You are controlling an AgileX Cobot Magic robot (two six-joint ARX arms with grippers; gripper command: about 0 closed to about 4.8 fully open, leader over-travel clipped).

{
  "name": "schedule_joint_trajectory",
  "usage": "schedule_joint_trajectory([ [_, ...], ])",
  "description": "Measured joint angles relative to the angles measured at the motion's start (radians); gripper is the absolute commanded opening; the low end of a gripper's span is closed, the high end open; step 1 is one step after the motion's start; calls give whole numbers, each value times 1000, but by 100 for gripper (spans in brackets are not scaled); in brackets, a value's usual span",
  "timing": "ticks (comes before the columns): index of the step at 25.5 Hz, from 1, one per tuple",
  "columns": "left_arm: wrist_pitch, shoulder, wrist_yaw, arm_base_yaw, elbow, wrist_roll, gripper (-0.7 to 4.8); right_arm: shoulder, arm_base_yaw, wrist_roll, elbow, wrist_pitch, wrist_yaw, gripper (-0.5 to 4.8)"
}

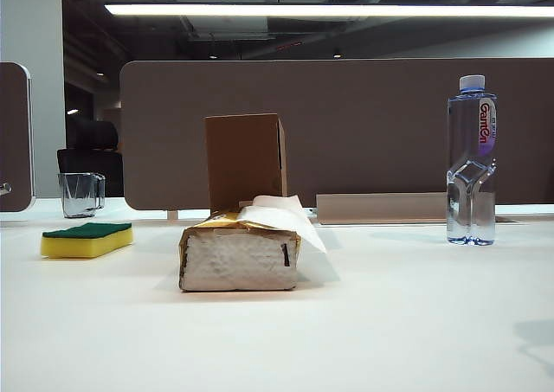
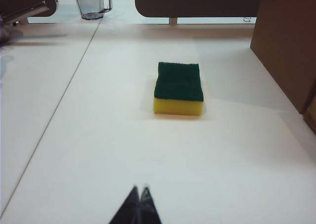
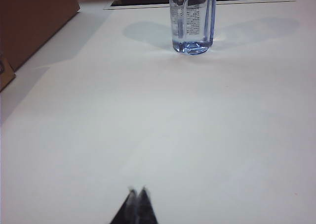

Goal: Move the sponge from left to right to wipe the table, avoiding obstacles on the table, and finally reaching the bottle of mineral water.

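The sponge point(image 1: 86, 239), yellow with a green top, lies on the white table point(image 1: 389, 323) at the left; the left wrist view shows the sponge point(image 2: 178, 88) well ahead of my left gripper point(image 2: 140, 189), which is shut and empty. In the middle sit the obstacles: a tissue pack point(image 1: 240, 255) with a tissue sticking out, and behind it a brown cardboard box point(image 1: 245, 160). The bottle of mineral water point(image 1: 471, 160) stands at the right. My right gripper point(image 3: 138, 190) is shut, empty, far short of the bottle point(image 3: 192, 19). Neither gripper appears in the exterior view.
A clear glass mug point(image 1: 80, 193) stands behind the sponge at the far left. A brown partition point(image 1: 363, 124) runs along the table's back edge. The brown box's side point(image 2: 289, 46) shows beside the sponge, and its other side point(image 3: 34, 19) appears in the right wrist view.
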Motion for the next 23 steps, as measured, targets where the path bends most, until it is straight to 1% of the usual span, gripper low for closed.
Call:
schedule_joint_trajectory([
  [10,3,0,0,0,0,0,-3,0,0,0,0,3,0,-5],
  [17,39,0,1,0,0,-8,-1,0,0,0,0,48,0,-5],
  [18,41,0,1,0,0,-16,31,0,0,0,0,50,-3,-5],
  [19,41,0,1,0,2,-36,106,0,0,0,0,51,-15,-5],
  [20,41,0,4,0,9,-58,138,0,0,1,0,51,-36,-5],
  [21,42,0,10,0,12,-62,154,0,0,2,0,52,-47,-5],
  [23,42,0,28,0,23,-65,157,0,0,4,0,52,-59,-5],
])
